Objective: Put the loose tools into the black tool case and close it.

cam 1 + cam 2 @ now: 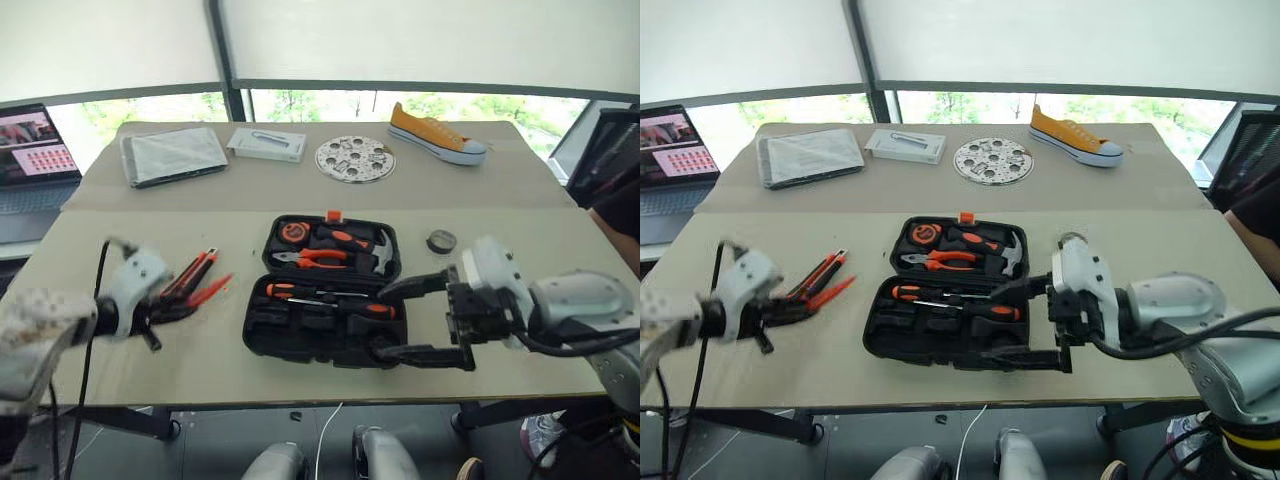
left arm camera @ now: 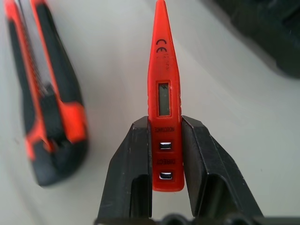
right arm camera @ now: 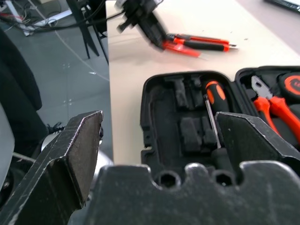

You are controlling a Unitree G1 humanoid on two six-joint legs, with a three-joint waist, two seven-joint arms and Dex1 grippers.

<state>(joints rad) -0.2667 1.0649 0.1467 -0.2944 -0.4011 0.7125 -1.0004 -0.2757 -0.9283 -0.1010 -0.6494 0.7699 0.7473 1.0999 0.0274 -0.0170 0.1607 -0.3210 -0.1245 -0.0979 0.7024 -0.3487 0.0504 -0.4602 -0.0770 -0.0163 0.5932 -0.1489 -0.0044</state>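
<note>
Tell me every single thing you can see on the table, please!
black tool case: one, black, open, middle of the near table
screwdrivers: two, black and orange, inside the case
pliers: one, orange handles, in the case's far half
tape roll: one, dark, on the table right of the case
utility knife: one, orange and black, on the table left of the case
tester pen: one, orange, between the left gripper's fingers
shoe: one, yellow, far right
round disc: one, grey with holes, far middle
laptop: one, open, far left
left gripper: shut on the pen
right gripper: open, at the case's right end
</note>
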